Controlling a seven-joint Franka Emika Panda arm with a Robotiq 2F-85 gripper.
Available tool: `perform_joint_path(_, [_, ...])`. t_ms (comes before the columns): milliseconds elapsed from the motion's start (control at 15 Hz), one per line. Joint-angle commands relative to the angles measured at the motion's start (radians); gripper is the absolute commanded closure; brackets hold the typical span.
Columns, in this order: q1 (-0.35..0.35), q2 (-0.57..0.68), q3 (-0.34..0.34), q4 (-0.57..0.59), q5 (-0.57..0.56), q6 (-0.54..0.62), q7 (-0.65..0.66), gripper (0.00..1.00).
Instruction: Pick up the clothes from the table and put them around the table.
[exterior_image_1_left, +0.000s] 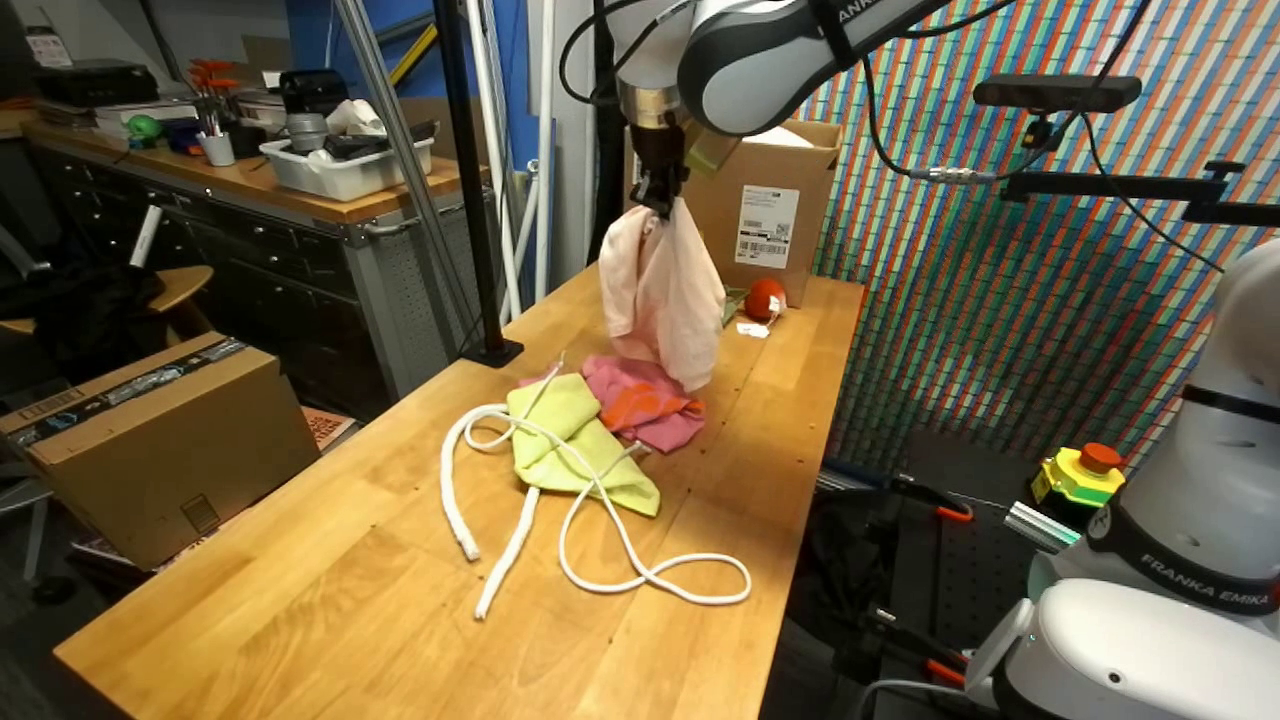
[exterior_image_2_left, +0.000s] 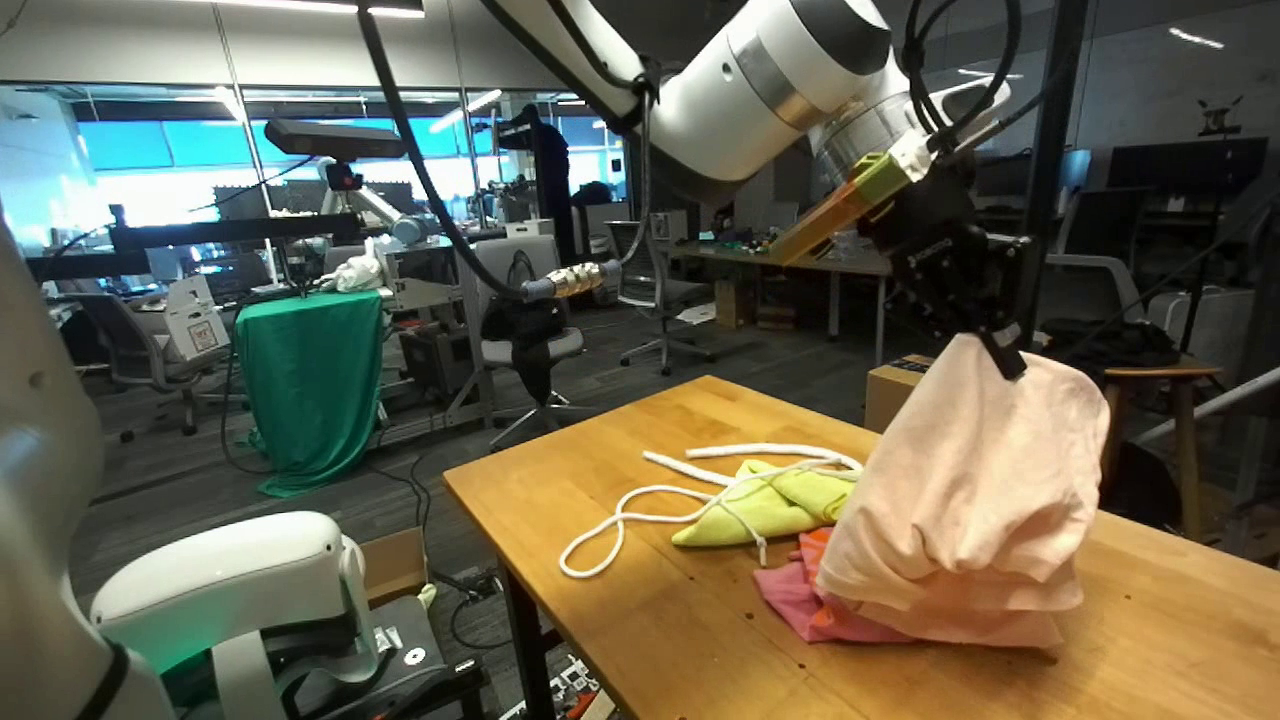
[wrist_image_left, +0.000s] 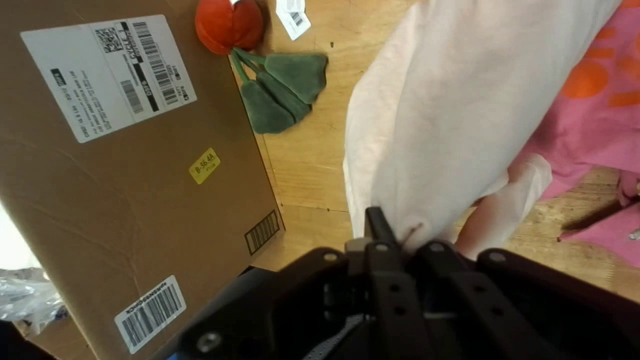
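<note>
In the wrist view, the fingers (wrist_image_left: 378, 225) stand close together and pinch the pale pink cloth (wrist_image_left: 450, 100), which puckers between their tips. It looks thin, light and limp; a small pinch should carry it, though more gathered fabric would be surer. A cardboard box (wrist_image_left: 125, 185) rises just beside, likely limiting any swing that way, and a red plush ball (wrist_image_left: 227, 25) with green leaf-like pieces (wrist_image_left: 295, 75) lies at its foot.

In an exterior view, that cloth hangs in loose folds above the surface (exterior_image_1_left: 330, 600), held by its top. A yellow-green cloth (exterior_image_1_left: 570, 420) lies nearer the camera, with a white cord (exterior_image_1_left: 506, 555) looped across; lifting there would probably drag the cord along, so its bare pointed corner seems the better hold. A black post (exterior_image_1_left: 473, 200) stands at the edge, a thing to steer around.

In an exterior view, the hanging cloth hides part of a crumpled pink cloth (exterior_image_2_left: 790, 598) with orange print. Whether its hem touches I cannot tell. This lower one also looks soft and safe to squeeze, best taken by a raised fold.
</note>
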Motion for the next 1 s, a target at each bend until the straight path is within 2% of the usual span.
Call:
perform_joint_path(0, [-0.021, 0.027, 0.029, 0.091, 0.057, -0.096, -0.035, 0.98])
perform_joint_path(133, [-0.022, 0.066, 0.034, 0.151, 0.088, -0.12, -0.039, 0.98])
perform_joint_path(533, [-0.004, 0.234, 0.024, 0.354, 0.061, -0.158, -0.009, 0.98])
perform_joint_path(933, [0.022, 0.413, -0.038, 0.541, -0.049, -0.185, 0.104, 0.98])
